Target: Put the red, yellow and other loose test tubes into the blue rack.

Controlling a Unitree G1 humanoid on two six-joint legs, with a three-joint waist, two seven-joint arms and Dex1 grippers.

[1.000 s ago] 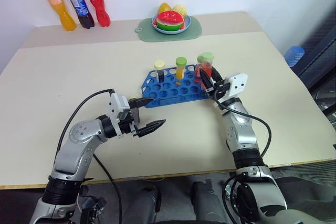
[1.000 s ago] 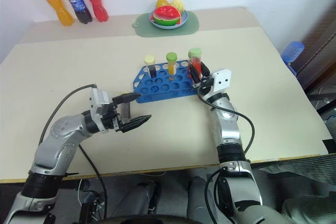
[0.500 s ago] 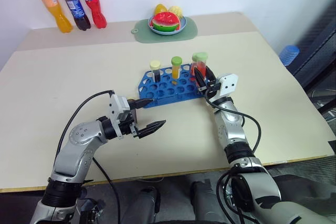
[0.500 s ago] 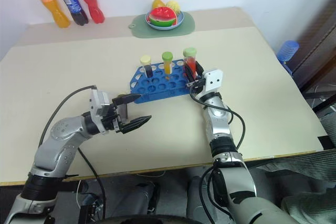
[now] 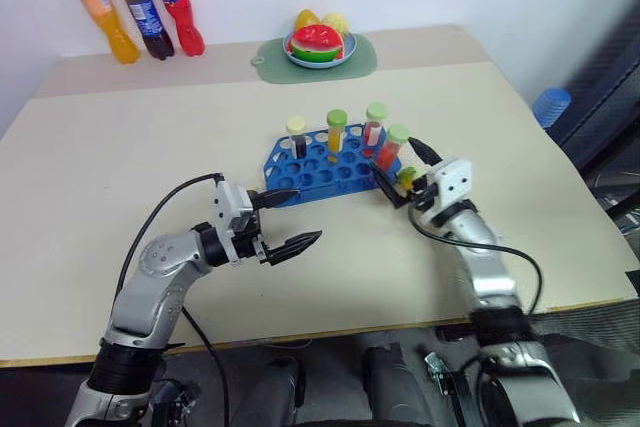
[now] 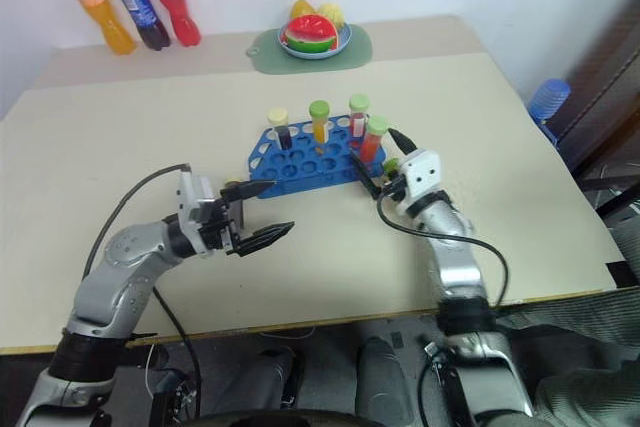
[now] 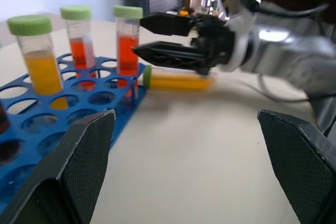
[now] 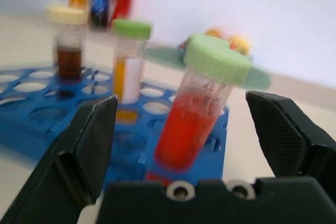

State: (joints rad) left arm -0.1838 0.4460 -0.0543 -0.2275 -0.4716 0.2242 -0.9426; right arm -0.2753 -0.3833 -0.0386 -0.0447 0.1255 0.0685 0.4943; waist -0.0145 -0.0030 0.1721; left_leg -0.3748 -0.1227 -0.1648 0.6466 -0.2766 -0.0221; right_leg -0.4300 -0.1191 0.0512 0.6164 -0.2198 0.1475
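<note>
Far left, at the table's [image 5: 120, 137] far edge: 3 soda bottles [image 5: 140, 5], orange, cola, red. My left gripper [image 5: 306, 213] hovers over a loose capped tube on the table near-left of the blue rack [image 5: 318, 169], jaws wide apart, nothing in them, apart from the rack.

The rack sits mid-table. Standing in it, L to R: brown tube w/ cream cap [image 5: 296, 135], yellow-orange tube w/ green cap [image 5: 336, 132], red tube w/ green cap [image 5: 375, 124], all upright along the far row. At the rack's right end a 2nd red tube, green cap [image 5: 393, 148], sits in a hole but tilts right.

Far behind: fruit plate [image 5: 318, 45] on a green mat [image 5: 366, 55].

My right gripper [image 5: 395, 160] is at the rack's right end, jaws spread wide either side of the tilted red tube, not touching it. Another yellow tube [image 7: 178, 81] lies flat on the table just right of the rack, below that gripper.
</note>
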